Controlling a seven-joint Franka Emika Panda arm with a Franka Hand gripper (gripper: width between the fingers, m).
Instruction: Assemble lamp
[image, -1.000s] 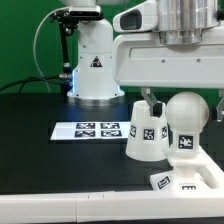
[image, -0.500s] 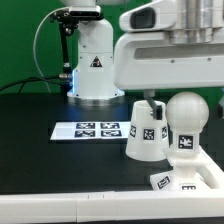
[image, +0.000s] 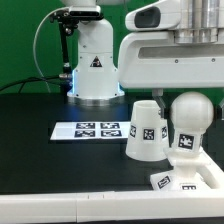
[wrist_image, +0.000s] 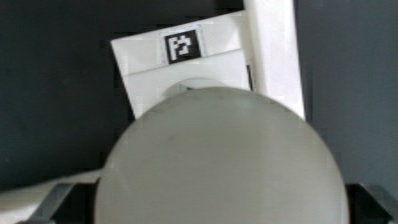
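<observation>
The white bulb (image: 190, 122) stands upright on the flat base (image: 192, 180) at the exterior view's right. The cup-shaped shade (image: 146, 130) stands mouth down just to its left, close beside it. The white arm (image: 165, 60) hangs above both, and its fingers show in the exterior view. In the wrist view the bulb's round head (wrist_image: 214, 160) fills the picture, with the tagged base (wrist_image: 178, 62) beyond it. My gripper (wrist_image: 217, 206) is over the bulb's head. A dark finger (wrist_image: 61, 206) shows at each side, closed on the bulb's head.
The marker board (image: 92, 130) lies on the black table to the shade's left in the exterior view. The white robot pedestal (image: 95, 62) with a cable stands behind it. The table's pale front edge (image: 60, 208) runs along the bottom.
The arm has not risen. The dark fingers seen between shade and bulb a second ago still show in the exterior view. The bulb has shifted slightly to the right; shade and base have not moved.
</observation>
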